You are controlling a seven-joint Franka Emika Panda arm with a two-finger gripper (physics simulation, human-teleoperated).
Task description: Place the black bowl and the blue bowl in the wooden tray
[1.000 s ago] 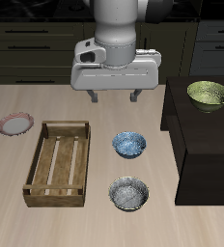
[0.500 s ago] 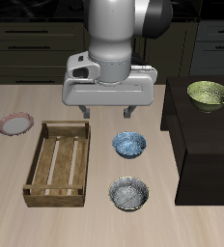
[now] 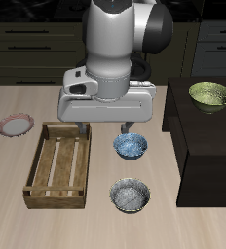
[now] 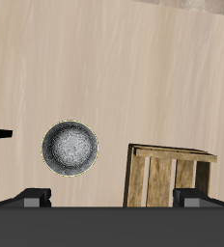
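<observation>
Pale wood-grain bench (image 3: 8, 185), unlabelled, fronts dark cabinets (image 3: 27, 44). Wooden tray (image 3: 58, 165) lies lengthwise toward the front edge; blue bowl (image 3: 131, 146) sits just beside it, black bowl (image 3: 131, 195) nearer the front. Gripper (image 3: 103, 128) hangs above tray and blue bowl, fingers (image 3: 128, 124) apart, holding nothing.

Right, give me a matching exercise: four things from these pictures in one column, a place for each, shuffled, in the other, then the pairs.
Things:
1. blue bowl
2. black bowl
3. yellow-green bowl
4. pink plate

Places:
A. on the dark raised block standing on the table
B. just past the wooden tray's far end, near the table's side edge
C. beside the tray, nearest the table's front edge
D. beside the tray, partly under the gripper

Pairs: 1-D, 2-C, 3-A, 4-B
</observation>
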